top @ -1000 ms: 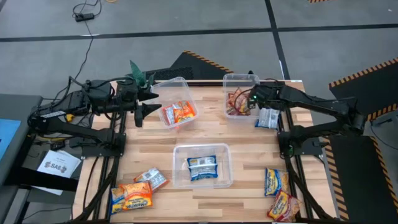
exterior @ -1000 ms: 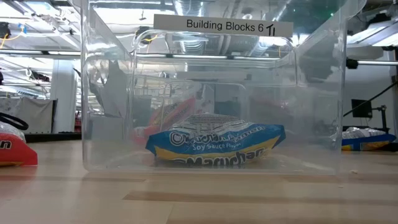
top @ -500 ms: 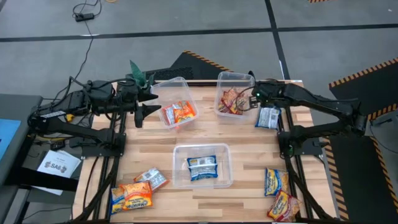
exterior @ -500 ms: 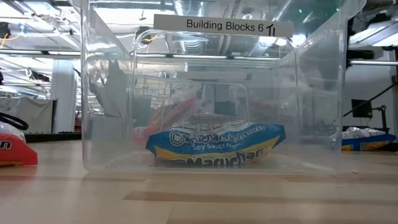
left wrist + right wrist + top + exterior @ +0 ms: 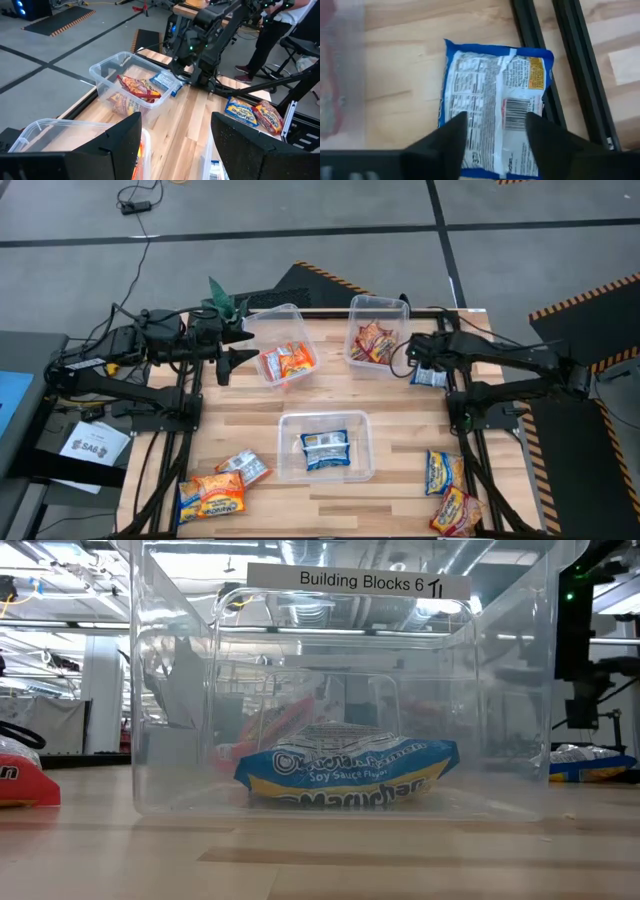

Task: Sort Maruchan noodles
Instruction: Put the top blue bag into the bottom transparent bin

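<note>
Tubs [image 5: 324, 423] three, loose packets [image 5: 212, 492] six

far left tub [image 5: 283, 342] holds packets [image 5: 288, 361] | far right tub [image 5: 377, 335] holds packets [image 5: 372, 343] | near centre tub [image 5: 324, 445] holds one packet [image 5: 325, 449] | my right gripper [image 5: 420, 366] hangs over a packet [image 5: 432, 376] just right of the far right tub | loose packets near left [image 5: 212, 494] and near right [image 5: 446, 488]

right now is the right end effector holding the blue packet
No, the right end effector hangs open above the blue-white noodle packet, which lies flat on the table with its barcode side up.
</note>
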### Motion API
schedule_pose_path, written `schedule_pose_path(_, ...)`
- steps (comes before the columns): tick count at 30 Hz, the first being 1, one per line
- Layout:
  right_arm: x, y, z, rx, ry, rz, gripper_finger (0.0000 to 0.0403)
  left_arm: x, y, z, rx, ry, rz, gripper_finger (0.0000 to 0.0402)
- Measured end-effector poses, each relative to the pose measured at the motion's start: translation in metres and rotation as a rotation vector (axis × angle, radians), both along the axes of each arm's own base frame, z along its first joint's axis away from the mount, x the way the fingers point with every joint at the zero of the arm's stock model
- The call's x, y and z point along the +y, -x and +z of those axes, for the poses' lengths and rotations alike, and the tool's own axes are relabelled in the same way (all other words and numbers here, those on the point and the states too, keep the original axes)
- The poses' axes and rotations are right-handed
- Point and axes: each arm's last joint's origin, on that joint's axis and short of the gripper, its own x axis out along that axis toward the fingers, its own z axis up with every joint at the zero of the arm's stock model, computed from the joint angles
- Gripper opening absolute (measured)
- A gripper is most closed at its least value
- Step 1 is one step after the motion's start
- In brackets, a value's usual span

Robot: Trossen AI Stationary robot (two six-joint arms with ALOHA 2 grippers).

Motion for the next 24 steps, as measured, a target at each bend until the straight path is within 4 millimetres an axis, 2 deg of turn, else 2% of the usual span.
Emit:
schedule_pose_path(4, -0.002, 0.005, -0.01, -0.007, 0.009, -0.076, 0.0244, 0.0, 0.0, 0.0, -0.004, 0.001, 0.0, 0.0224)
schedule_pose_path(8, -0.007, 0.006, -0.019, -0.041, 0.024, -0.111, 0.0276, 0.0, 0.0, 0.001, -0.013, 0.001, 0.001, 0.0224)
schedule_pose_path(20, -0.012, 0.02, -0.047, -0.052, 0.013, -0.207, 0.0281, 0.0, 0.0, 0.002, -0.028, 0.025, 0.006, 0.0224)
schedule_pose_path(24, -0.01, 0.021, -0.053, -0.056, 0.011, -0.206, 0.0264, 0.0, -0.001, 0.002, -0.035, 0.025, 0.006, 0.0224)
